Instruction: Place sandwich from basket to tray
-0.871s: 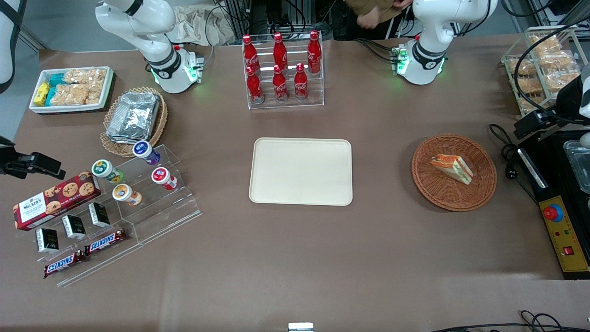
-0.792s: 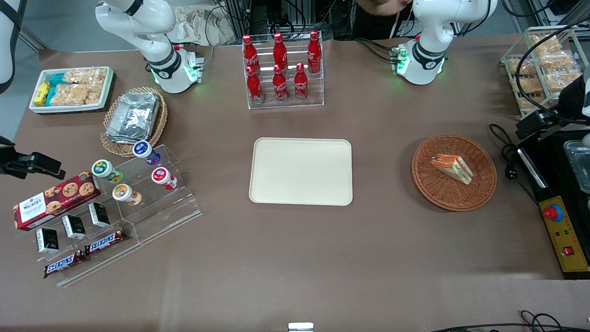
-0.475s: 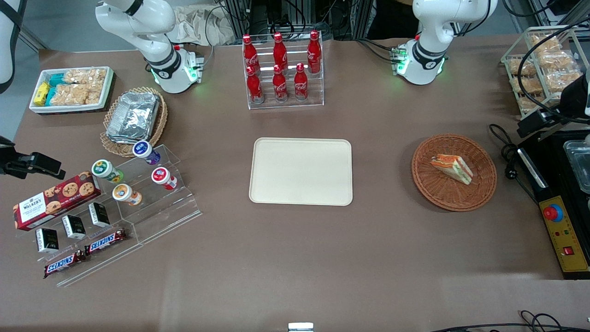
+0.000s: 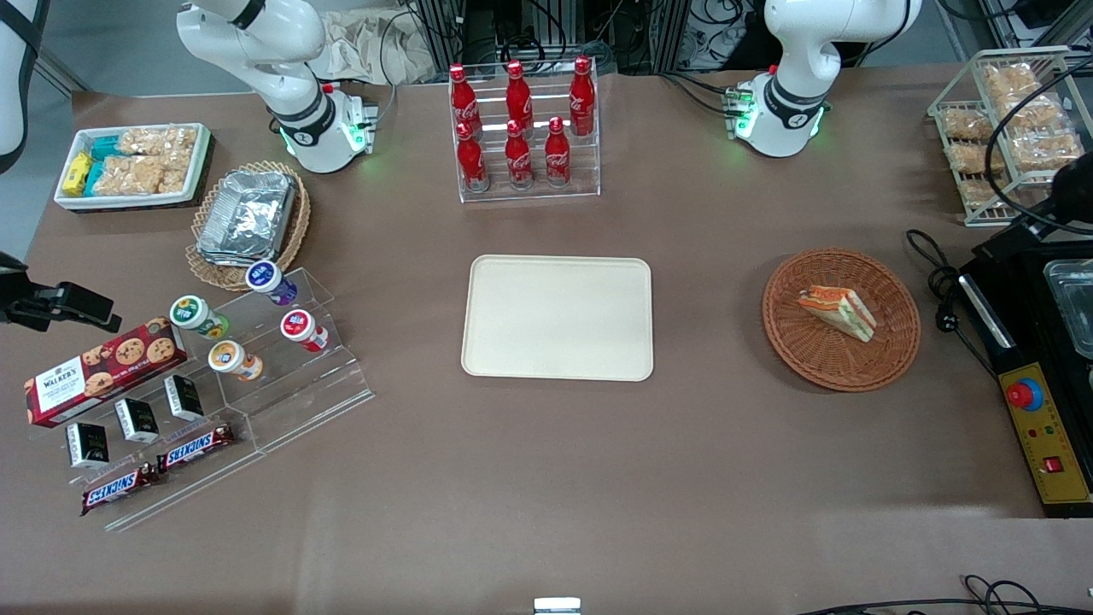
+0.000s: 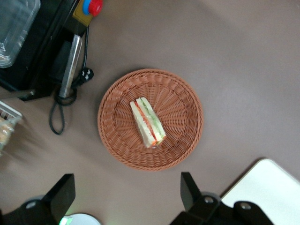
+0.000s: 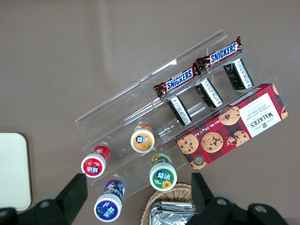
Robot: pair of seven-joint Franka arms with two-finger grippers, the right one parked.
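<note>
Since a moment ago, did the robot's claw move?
Yes. In the front view the gripper slid toward the picture's edge, away from the wire rack of snacks it partly covered. It is open, above the basket, with the sandwich untouched.

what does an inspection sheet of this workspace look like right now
surface: brown table, flat, no spills seen
sandwich: lying in the basket, untouched
tray: nothing on it, toward the table's middle
clutter: cola bottle rack, foil containers in a pale basket, snack bin, yogurt cups and Snickers bars on an acrylic stand, cookie box, wire rack of snack packets
pincer: high above the table beside the basket, fingers wide apart, holding nothing
cables: black cord looped on the table beside the basket, by the black control box
surroundings: equipment racks and wiring at the table edge farthest from the front camera
</note>
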